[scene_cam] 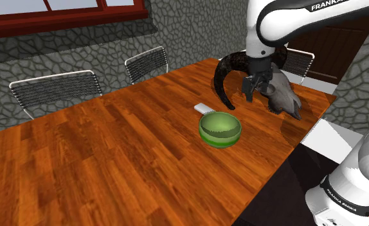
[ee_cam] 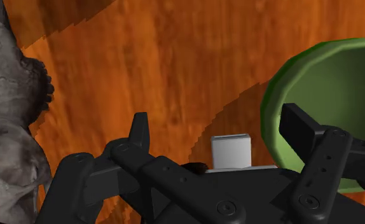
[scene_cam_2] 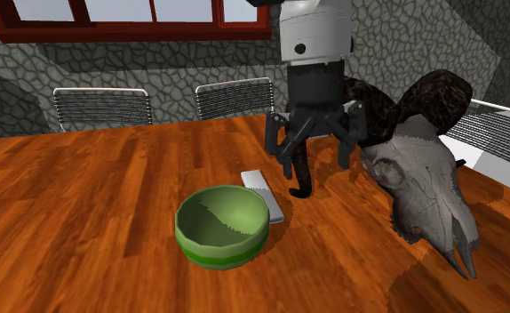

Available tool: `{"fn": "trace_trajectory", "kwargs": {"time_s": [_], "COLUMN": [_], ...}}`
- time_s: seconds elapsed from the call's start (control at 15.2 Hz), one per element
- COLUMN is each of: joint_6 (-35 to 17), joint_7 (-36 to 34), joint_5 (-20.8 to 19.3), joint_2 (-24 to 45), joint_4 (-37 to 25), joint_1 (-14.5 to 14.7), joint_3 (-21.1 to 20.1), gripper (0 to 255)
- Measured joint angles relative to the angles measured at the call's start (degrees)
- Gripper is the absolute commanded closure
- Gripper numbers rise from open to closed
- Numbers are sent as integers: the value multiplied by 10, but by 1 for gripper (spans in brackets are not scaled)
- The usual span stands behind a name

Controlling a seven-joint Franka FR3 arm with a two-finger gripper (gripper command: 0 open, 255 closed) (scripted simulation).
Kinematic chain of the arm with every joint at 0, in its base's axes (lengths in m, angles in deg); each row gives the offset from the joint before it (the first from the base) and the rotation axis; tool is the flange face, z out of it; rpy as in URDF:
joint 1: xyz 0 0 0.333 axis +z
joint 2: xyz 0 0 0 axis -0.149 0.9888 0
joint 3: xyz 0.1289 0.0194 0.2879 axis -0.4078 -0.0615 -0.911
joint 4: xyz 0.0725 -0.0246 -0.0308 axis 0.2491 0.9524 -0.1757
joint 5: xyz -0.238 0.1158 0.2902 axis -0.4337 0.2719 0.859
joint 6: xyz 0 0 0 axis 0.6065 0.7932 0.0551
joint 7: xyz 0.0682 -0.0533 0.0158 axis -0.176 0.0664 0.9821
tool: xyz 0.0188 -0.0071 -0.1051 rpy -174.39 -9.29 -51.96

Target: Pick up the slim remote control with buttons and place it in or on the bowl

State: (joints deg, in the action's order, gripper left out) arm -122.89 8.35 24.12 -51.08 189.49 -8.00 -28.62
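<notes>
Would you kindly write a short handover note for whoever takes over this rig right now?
Gripper: fingers open, holding nothing; it hovers above the table, between the skull and the remote.
Remote: lies flat on the table, close beside the green bowl, outside it.
Done: nothing yet; remote not grasped.
Left: lower, grip the remote, lift it, set it in the bowl.

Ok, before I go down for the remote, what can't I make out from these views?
Buttons on the remote: too small to make out, shoulder view; it reads as a plain white slab.
Its end toward the green bowl: covered by the bowl's rim, shoulder and second exterior views; contact unclear.
Part of it, wrist view: hidden behind the gripper body, between the open fingers.
</notes>
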Motion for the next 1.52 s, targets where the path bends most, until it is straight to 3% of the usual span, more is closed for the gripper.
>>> {"fn": "trace_trajectory", "kwargs": {"time_s": [0.53, 0.79, 0.99, 1.19, 1.52], "joint_6": [-143, -202, -297, -271, -293], "joint_7": [2, -3, 3, 3, 2], "joint_5": [5, 6, 5, 5, 3], "joint_2": [150, 228, 286, 349, 379], "joint_4": [-40, -88, -126, -163, -162], "joint_1": [3, 7, 7, 10, 11], "joint_3": [-3, -8, -7, -10, -10], "gripper": [0, 0, 0, 0, 0]}}
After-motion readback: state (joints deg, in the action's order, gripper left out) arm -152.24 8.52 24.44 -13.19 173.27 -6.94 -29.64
